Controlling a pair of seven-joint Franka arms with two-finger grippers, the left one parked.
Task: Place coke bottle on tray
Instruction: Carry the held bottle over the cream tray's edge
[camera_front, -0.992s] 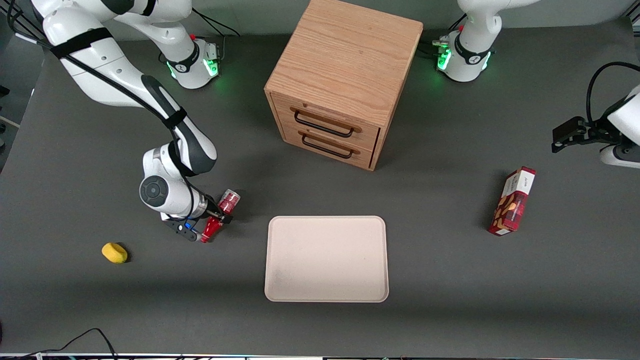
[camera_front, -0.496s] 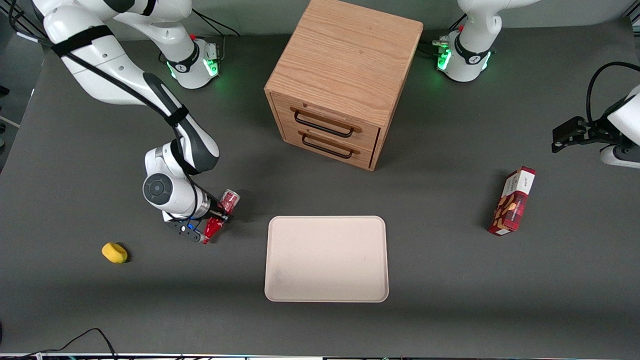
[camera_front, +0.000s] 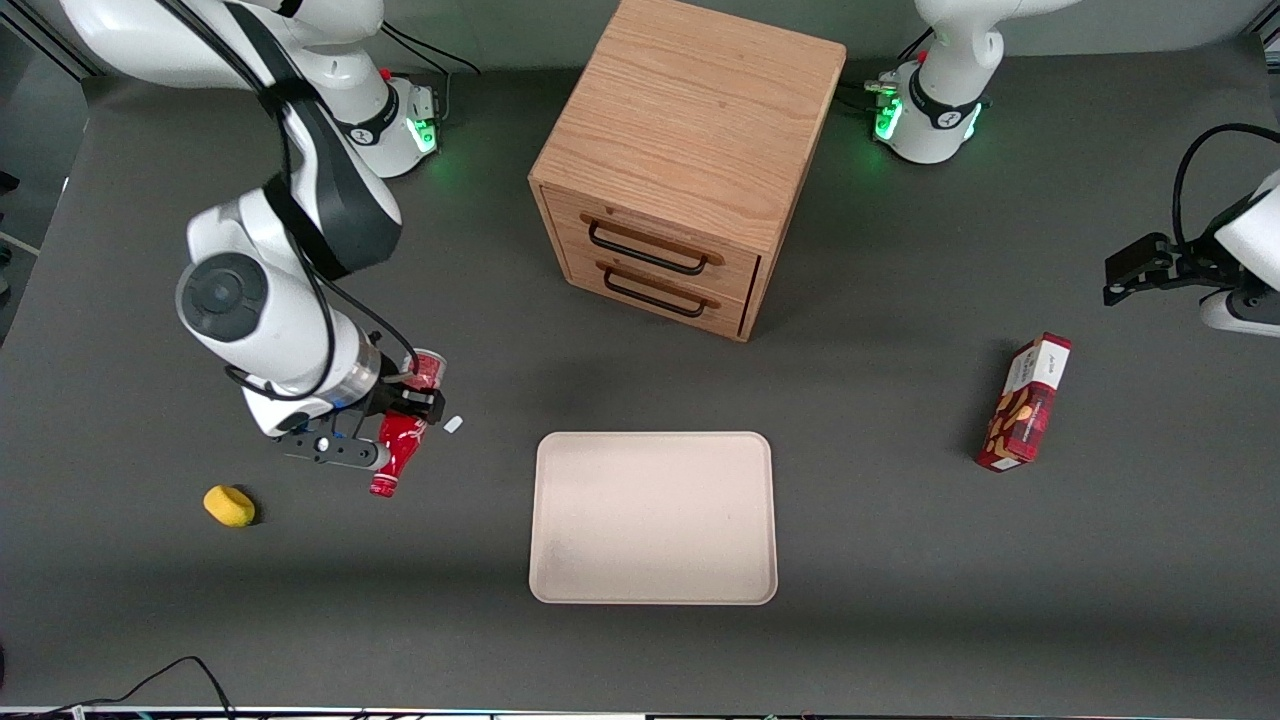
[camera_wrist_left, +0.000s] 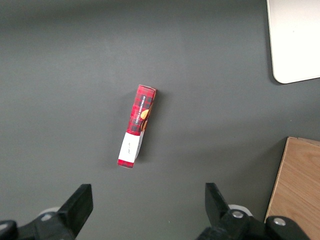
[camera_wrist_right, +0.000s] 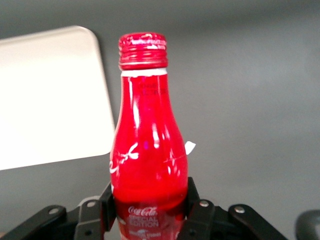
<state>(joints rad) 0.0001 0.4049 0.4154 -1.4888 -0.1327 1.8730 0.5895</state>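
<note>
My right gripper is shut on the coke bottle and holds it raised above the table, lying roughly level with its red cap pointing toward the front camera. In the right wrist view the fingers clamp the red body of the bottle on both sides, below the white lettering. The pale beige tray lies flat on the table beside the gripper, toward the parked arm's end, and one rounded corner of the tray shows in the right wrist view.
A wooden two-drawer cabinet stands farther from the front camera than the tray. A yellow object lies near the gripper. A small white scrap lies on the table by the bottle. A red snack box lies toward the parked arm's end.
The right arm has risen and lifted the bottle off the table, swinging it slightly toward the working arm's end. A small white scrap now shows where the bottle lay.
</note>
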